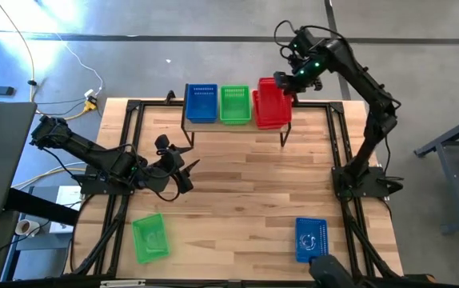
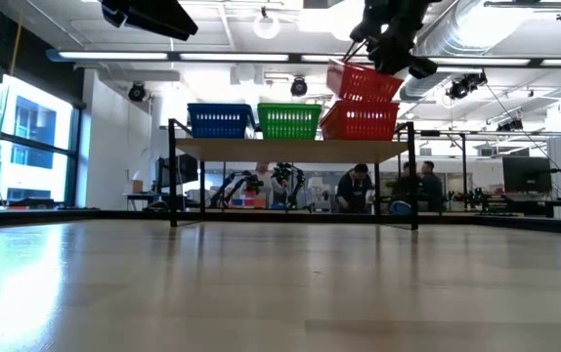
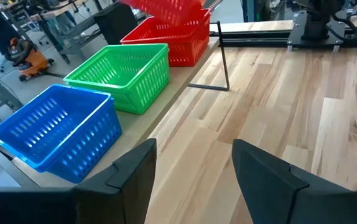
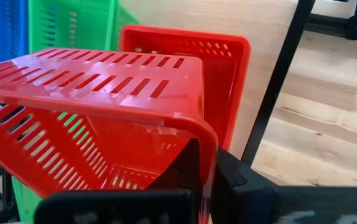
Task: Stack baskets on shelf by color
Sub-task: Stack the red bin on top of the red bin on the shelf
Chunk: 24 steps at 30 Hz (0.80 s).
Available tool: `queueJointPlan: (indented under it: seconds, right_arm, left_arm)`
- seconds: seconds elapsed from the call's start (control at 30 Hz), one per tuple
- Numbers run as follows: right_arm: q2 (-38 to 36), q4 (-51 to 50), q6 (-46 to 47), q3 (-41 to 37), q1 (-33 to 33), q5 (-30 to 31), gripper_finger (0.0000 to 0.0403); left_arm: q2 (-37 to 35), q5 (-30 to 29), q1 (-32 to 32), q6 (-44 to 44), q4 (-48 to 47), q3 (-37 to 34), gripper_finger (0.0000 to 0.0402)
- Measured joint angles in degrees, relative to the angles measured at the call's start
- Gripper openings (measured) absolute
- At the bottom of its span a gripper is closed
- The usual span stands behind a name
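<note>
Right gripper, closed on a tilted red plastic mesh basket's rim, hid the second red basket partly; left gripper hovered open beside the light-wood shelf. No writing was readable.

Low view: people behind the low light-wood shelf too small and blurred to tell. High view: blue plastic mesh basket at the desk's near right corner partly hidden by a dark object.

Two black jointed arms on black bases, green indicator light near right tool, broad matte-black flat fingers
</note>
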Motion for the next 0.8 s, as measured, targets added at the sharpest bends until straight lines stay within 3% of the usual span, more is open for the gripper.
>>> queueJointPlan:
  seconds: [0.8]
  right_arm:
    - [2.8,-0.1,-1.3,0.4,-1.8,0.0,0.0000]
  left_arm:
    - [0.0,0.0,0.0,0.2,-1.9,0.0,0.0200]
